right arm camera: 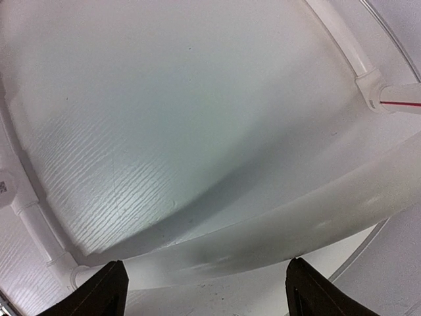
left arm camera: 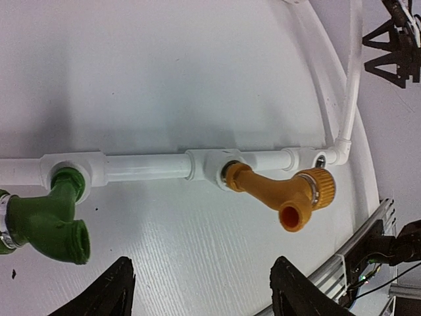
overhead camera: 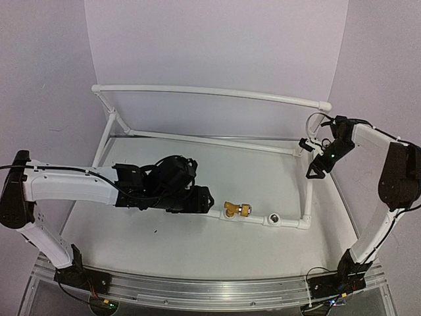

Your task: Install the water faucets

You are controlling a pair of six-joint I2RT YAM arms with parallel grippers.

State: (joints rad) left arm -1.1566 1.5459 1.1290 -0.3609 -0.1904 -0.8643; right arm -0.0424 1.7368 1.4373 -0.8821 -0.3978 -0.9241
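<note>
A bright green faucet (left arm camera: 46, 224) sits in the left socket of the white pipe frame (left arm camera: 145, 166). Beside it, a brass-gold faucet (left arm camera: 283, 194) (overhead camera: 237, 210) is seated in the middle socket and tilts down toward the camera. My left gripper (left arm camera: 204, 289) (overhead camera: 208, 199) hovers just short of the front pipe between the two faucets, open, with only bare table between its fingers (left arm camera: 115, 289). In the top view the left arm hides the green faucet. My right gripper (right arm camera: 207, 293) (overhead camera: 314, 170) is open at the frame's right side, near a blurred white pipe (right arm camera: 296, 224), holding nothing.
A third socket (overhead camera: 274, 218) (left arm camera: 319, 160) on the front pipe, right of the brass faucet, stands empty. The frame's raised back rail (overhead camera: 210, 92) and right upright (overhead camera: 309, 191) box in the work area. A metal rail (overhead camera: 210, 293) runs along the near table edge.
</note>
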